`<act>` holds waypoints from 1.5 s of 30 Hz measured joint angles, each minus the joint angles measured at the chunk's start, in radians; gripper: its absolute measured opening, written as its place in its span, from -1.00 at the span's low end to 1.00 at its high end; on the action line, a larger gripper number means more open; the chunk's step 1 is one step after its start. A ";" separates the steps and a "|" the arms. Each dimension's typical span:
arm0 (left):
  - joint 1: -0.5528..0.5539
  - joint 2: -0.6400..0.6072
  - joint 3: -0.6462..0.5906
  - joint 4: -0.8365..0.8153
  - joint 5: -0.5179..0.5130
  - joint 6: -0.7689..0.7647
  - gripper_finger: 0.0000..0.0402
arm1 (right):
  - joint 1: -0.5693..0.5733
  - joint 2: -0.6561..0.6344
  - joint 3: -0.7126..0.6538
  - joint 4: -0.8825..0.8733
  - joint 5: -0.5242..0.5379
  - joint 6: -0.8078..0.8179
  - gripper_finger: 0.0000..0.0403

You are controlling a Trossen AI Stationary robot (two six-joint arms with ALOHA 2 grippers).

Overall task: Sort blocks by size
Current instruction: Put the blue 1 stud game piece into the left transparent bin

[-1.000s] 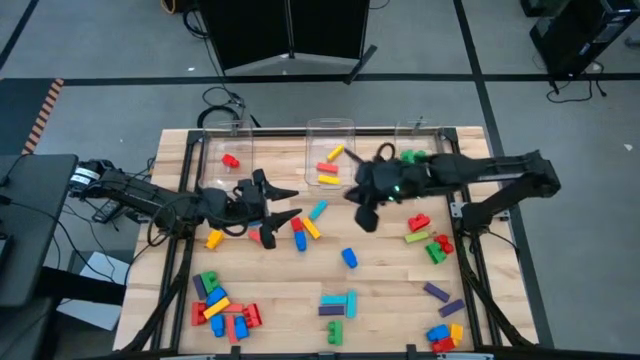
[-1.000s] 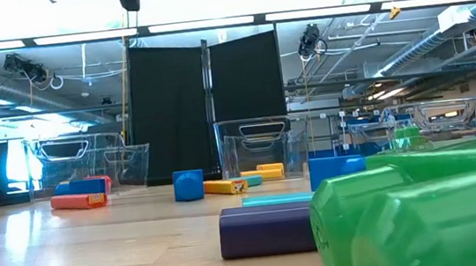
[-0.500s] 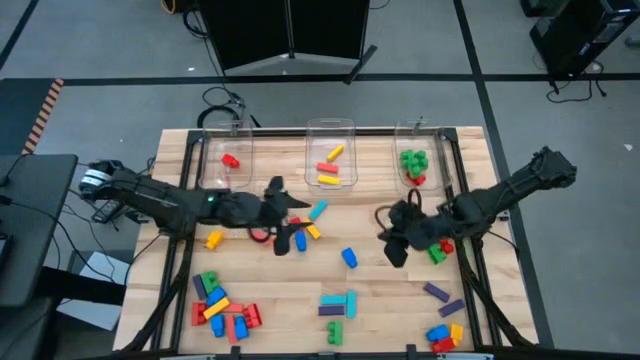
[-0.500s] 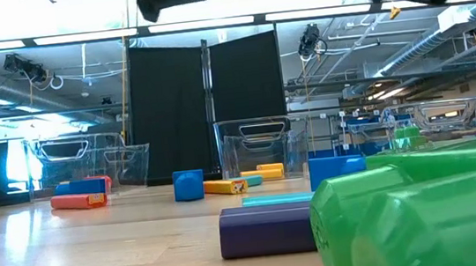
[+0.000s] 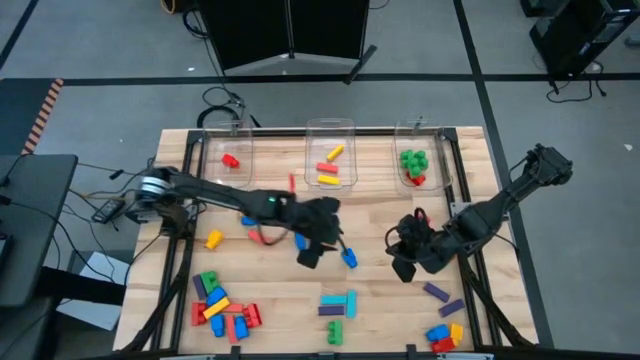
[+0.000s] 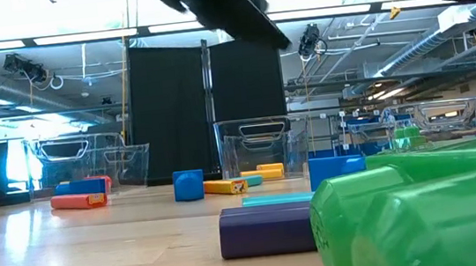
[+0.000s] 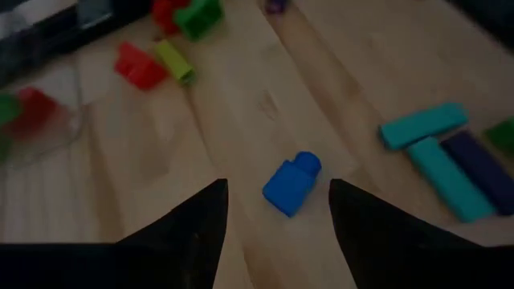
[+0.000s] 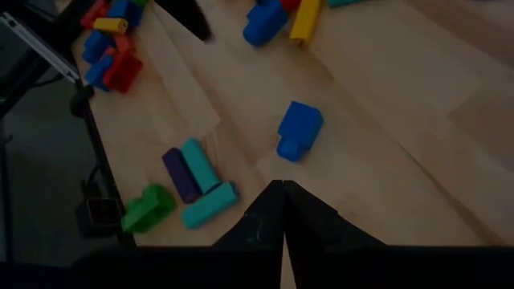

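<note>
Left gripper (image 5: 322, 250): fingers parted and empty, hanging above the middle of the table; in its wrist view the two dark fingers (image 7: 193, 233) frame a small blue block (image 7: 291, 184) lying on the bare wood.
Right gripper (image 5: 402, 262): fingers pressed together with nothing between them, hovering over the right half of the table, near the green and red blocks (image 5: 436, 248) at that edge; its wrist view looks past the closed tips toward the same blue block.
Small blue block: alone near the table's centre, just beside the left gripper and apart from every other piece.
Nearest group: two cyan blocks (image 5: 338, 299) and a purple one (image 5: 331, 311) lying close together toward the front, a green block (image 5: 335, 331) just in front of them.
Front-left cluster (image 5: 220, 308): red, blue, yellow and green blocks packed close.
Front-right corner: blue, yellow and red blocks (image 5: 443, 335), with two purple blocks (image 5: 436, 291) nearby.
Clear bins along the far edge: the left bin (image 5: 226, 150) holds one red block, the middle bin (image 5: 330, 148) holds yellow and red long blocks, the right bin (image 5: 415, 148) holds green chunky blocks and a red piece.
Table (image 5: 385, 295): light wooden top in a dark frame.
</note>
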State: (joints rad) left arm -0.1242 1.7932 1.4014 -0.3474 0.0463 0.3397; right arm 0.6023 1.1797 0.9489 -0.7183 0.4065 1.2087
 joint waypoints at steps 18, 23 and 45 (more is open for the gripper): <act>0.006 0.412 0.362 -0.250 0.078 0.260 0.12 | 0.079 0.000 0.000 0.004 0.022 0.056 -0.95; 0.013 0.432 0.362 -0.245 0.079 0.265 0.12 | 0.090 0.000 0.000 0.006 0.047 0.065 -0.93; 0.017 0.488 0.363 -0.224 0.099 0.198 -0.20 | 0.089 0.000 0.000 0.004 0.084 0.064 -0.94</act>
State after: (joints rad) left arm -0.1070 2.2814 1.7641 -0.5712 0.1451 0.5379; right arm 0.6918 1.1801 0.9493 -0.7143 0.4908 1.2724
